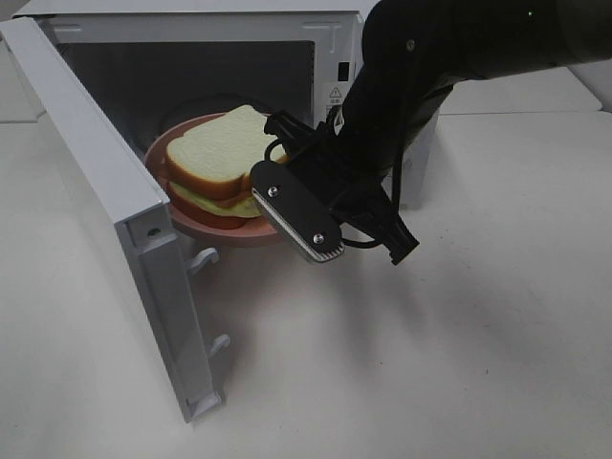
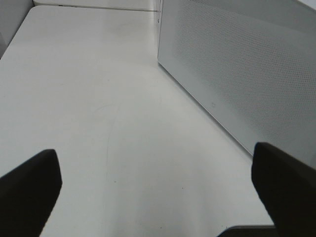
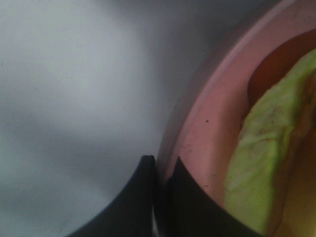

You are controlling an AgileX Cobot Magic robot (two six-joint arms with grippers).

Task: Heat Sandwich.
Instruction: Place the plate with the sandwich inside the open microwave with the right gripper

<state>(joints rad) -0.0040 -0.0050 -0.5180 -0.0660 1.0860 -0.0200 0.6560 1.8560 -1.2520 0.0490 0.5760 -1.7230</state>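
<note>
- Nearest, the tabletop [image 1: 430, 363] is lying bare and white in front of the appliance, leaving room for the arm to work.
- The door [image 1: 105, 182] is standing swung wide on the left, so the opening is staying free for the load.
- The left hand [image 2: 158, 186] is hovering low over the tabletop with its jaws spread wide and nothing between them. It is facing a perforated white panel [image 2: 237, 74], probably the door's outer face, and looks parked out of the way.
- The right hand [image 3: 162, 170] is pinching the rim of the plate [image 1: 234, 232], jaws narrowed to a sliver on the pink edge. Gripping the rim and not the food is keeping the bread unsquashed.
- The plate is hanging at the mouth of the microwave [image 1: 191, 29], its far part inside and its near rim jutting out past the opening. Whether it is resting on the cavity floor cannot be told.
- The sandwich [image 1: 225, 148] is sitting on the plate, white slices stacked with pale green filling showing at the edge.
- Judged status: the insertion is partway done, and the plate is needing a further push inward before the door can shut.
</note>
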